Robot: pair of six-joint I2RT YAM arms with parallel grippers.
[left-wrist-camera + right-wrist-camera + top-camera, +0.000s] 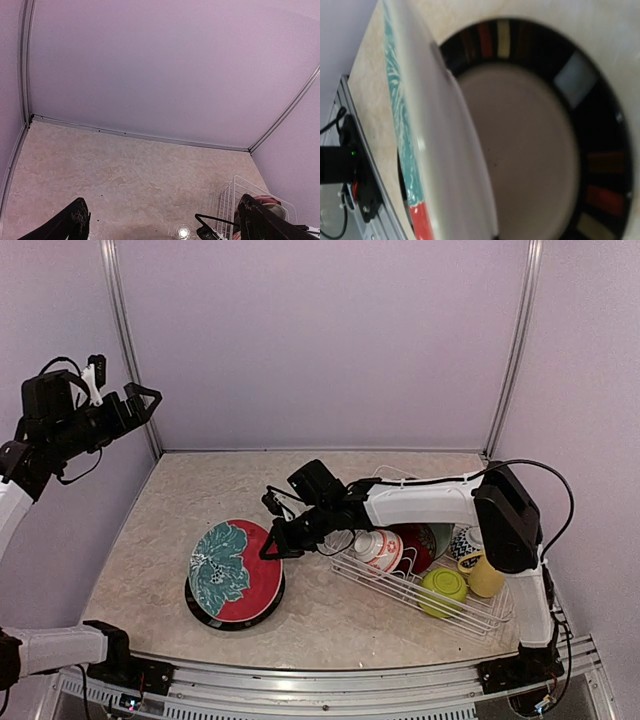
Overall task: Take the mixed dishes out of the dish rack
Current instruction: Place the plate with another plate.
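Note:
My right gripper is shut on the right edge of the red-and-teal floral plate, holding it tilted just above the black-rimmed plate on the table. In the right wrist view the floral plate's white underside fills the left, with the black-rimmed plate below it; my fingers are hidden. The dish rack at right holds a red-white bowl, a red plate, a blue-white bowl, a lime green bowl and a yellow mug. My left gripper is open and empty, raised at far left.
The left wrist view looks down on bare marbled table with my open left gripper and the rack's corner at lower right. Purple walls close in the table on three sides. The metal rail runs along the near edge.

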